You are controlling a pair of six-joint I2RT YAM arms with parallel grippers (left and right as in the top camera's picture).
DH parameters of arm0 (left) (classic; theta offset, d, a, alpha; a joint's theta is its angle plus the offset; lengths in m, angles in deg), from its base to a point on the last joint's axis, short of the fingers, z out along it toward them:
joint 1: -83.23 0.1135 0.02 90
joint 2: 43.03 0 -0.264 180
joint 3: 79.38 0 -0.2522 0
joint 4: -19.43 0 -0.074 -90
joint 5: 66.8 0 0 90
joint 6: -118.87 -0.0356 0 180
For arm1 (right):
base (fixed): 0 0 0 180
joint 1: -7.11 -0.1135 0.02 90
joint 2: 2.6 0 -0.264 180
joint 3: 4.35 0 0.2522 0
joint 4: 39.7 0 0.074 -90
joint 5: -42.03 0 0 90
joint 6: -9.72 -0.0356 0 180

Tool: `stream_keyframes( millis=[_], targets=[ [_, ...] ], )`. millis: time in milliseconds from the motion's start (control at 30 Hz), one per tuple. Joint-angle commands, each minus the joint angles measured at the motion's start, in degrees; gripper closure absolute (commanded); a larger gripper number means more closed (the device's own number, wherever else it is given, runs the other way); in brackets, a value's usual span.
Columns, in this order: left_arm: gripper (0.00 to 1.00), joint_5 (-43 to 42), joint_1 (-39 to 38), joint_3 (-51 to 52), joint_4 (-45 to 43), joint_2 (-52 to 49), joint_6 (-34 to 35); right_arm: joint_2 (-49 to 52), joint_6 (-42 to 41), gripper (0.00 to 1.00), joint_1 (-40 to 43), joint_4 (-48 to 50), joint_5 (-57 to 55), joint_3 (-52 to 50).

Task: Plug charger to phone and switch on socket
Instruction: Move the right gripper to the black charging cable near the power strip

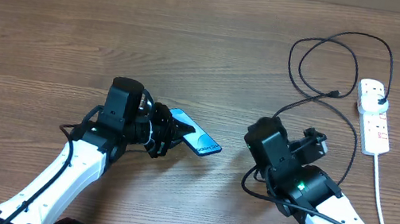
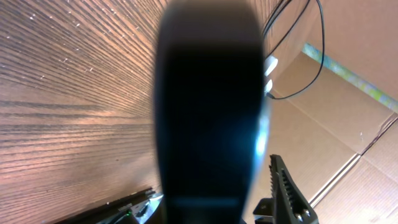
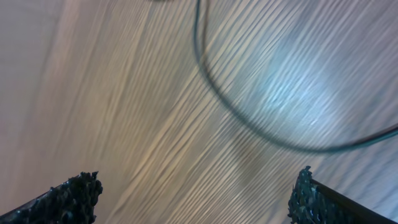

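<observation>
Left fingers (image 1: 167, 132): clamped tight on one long side of the phone (image 1: 197, 139) near its middle, one end left jutting toward the right arm, probably to keep the charging port reachable.
Phone: apparently raised and tilted off the tabletop (image 1: 53, 24), blue screen lit and facing up in the overhead view. A dark blurred slab (image 2: 208, 112) in the left wrist view, filling the middle of the frame.
Right fingers (image 3: 71, 199): spread wide, holding nothing. Low over bare wood, with a blurred arc of black cable (image 3: 323, 149) just ahead. Judged from the pose, well placed to pick up cable.
Charger (image 1: 291, 60): thin black cable lying in loose loops on the tabletop between the right arm and the socket. Plug seated at the strip's far end. What looks like the connector tip (image 1: 335, 93) lying free, well apart from the phone.
Socket (image 1: 373, 123): white strip near the right edge of the tabletop, thick white cord (image 1: 382, 205) trailing toward the near side. Switch position too small to tell.
Step in hand: phone held aloft as a steady target; cable end not yet taken.
Next need: a pinch close to the tip rather than mid-loop, to allow aiming at the port.
Risk: slack loops snagging the right arm; phone twisting in a mid-side grip when pushed.
</observation>
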Motion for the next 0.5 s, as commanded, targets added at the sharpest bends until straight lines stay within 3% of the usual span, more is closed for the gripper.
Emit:
stream_keyframes(
  millis=[0, 67, 100, 233, 467],
  targets=[
    [0.96, -1.8, 0.3, -0.8, -0.2, 0.7, -2.8, 0.1, 2.3, 0.00, -0.1, -1.9, -6.3, 0.1],
    [0.96, -1.8, 0.3, -0.8, -0.2, 0.7, -2.8, 0.3, 2.6, 0.03, -0.1, -2.8, -7.7, 0.1],
    [0.96, -1.8, 0.3, -0.8, -0.2, 0.7, -2.8, 0.3, 4.7, 0.09, 0.0, -2.0, -8.3, 0.1],
    [0.96, -1.8, 0.3, -0.8, -0.2, 0.7, -2.8, 0.4, 24.0, 0.12, 2.3, 4.8, -3.8, 1.2],
    [0.96, -1.8, 0.3, -0.8, -0.2, 0.7, -2.8, 4.4, 26.9, 0.16, 18.9, -1.4, 11.1, 8.9]
  ],
)
